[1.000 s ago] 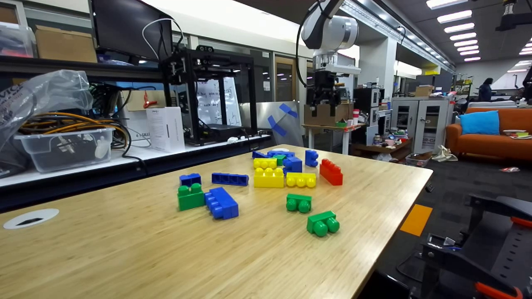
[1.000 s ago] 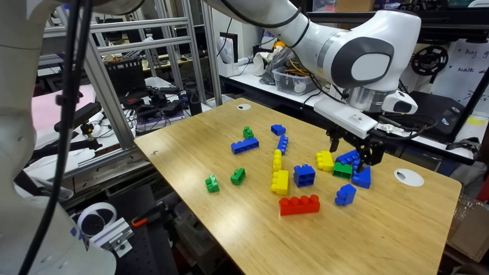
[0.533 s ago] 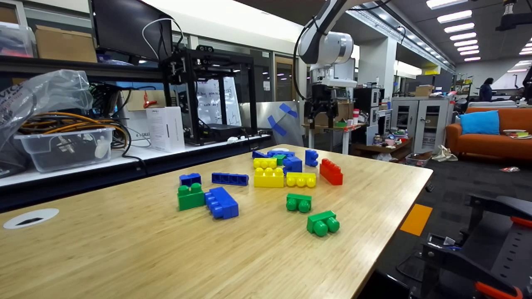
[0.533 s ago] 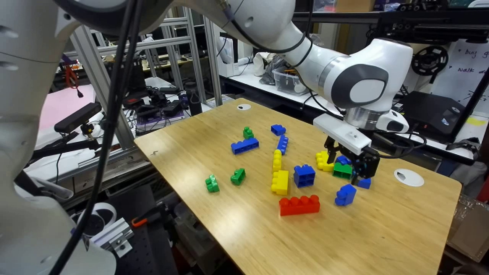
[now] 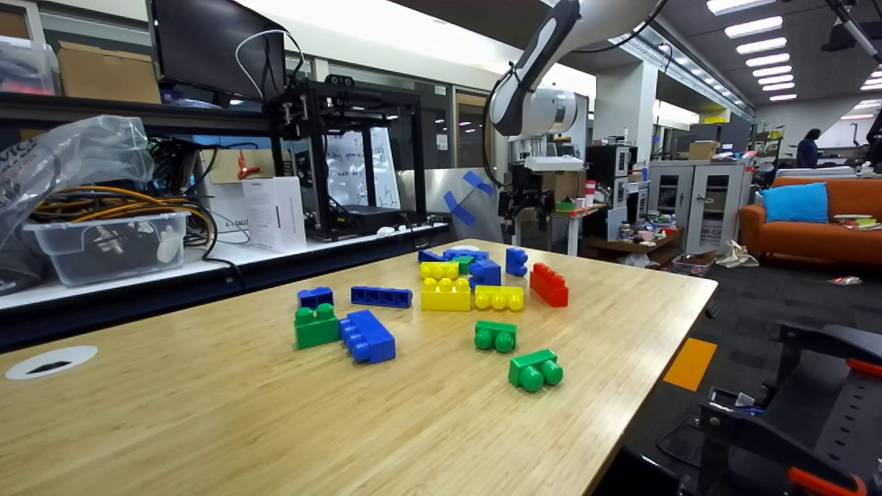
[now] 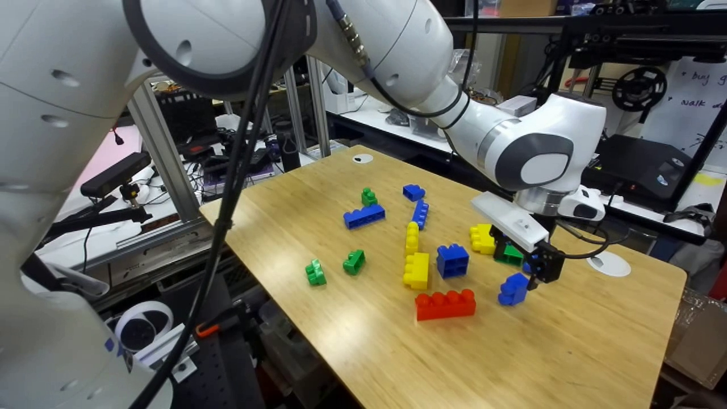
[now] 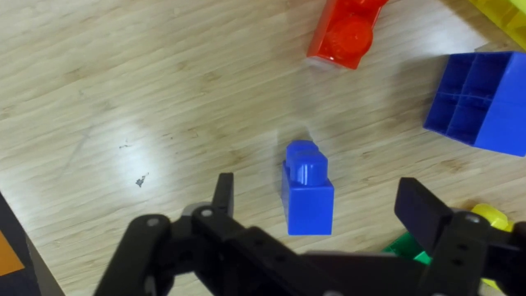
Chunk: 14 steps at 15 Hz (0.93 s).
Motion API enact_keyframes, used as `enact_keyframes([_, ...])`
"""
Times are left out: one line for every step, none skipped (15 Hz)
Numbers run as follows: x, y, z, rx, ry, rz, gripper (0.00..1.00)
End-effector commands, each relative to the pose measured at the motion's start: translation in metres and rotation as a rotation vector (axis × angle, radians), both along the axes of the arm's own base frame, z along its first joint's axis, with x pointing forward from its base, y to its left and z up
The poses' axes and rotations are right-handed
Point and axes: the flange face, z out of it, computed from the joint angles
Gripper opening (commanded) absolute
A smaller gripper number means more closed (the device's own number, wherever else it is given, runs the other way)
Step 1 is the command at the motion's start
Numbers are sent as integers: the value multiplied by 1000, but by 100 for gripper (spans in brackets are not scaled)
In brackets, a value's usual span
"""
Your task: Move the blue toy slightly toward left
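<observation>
The blue toy (image 6: 513, 290) is a small bright-blue block with studs. It stands on the wooden table (image 6: 579, 352) and also shows in an exterior view (image 5: 515, 263) near the table's far end. My gripper (image 6: 518, 267) is open and empty, with its jaws wide apart. It is above the table, just over and behind the blue toy, and also shows in an exterior view (image 5: 526, 224). In the wrist view the gripper (image 7: 318, 191) has the blue toy (image 7: 310, 205) below and between its fingers, with a gap on both sides. No finger visibly touches it.
A red brick (image 6: 446, 307) and a two-layer blue brick (image 6: 452, 263) lie nearby. A green block (image 6: 511, 257), a yellow brick (image 6: 481, 238) and a partly hidden blue piece (image 6: 527, 267) lie behind or under the gripper. Several more bricks lie across the table.
My gripper has come down toward the table and shifted over to the blue toy. Its jaws stay open. The blue toy and the other bricks have not moved.
</observation>
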Motion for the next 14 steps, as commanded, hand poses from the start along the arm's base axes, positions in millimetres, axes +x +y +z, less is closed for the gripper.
enact_keyframes([11,-4,-12,-9,-20,-14,100])
enact_keyframes([13,-4,-17,-11,-20,-16,100])
enact_keyframes([14,-4,-22,-11,-23,-19,100])
enact_keyframes([15,-4,-27,-14,-28,-17,100])
enact_keyframes([16,-4,-30,-16,-39,-17,100])
enact_keyframes([17,-4,-32,-18,-53,-17,100])
enact_keyframes([17,-5,-33,-24,-70,-17,100])
enact_keyframes([18,-5,-34,-29,-92,-19,100])
enact_keyframes([19,-5,-34,-35,-107,-18,100])
enact_keyframes([19,-5,-35,-45,-127,-18,100])
enact_keyframes([19,-6,-34,-50,-143,-19,100])
enact_keyframes([19,-5,-34,-57,-156,-18,100])
enact_keyframes([19,-5,-34,-59,-161,-17,100])
enact_keyframes([17,-5,-34,-61,-160,-15,100])
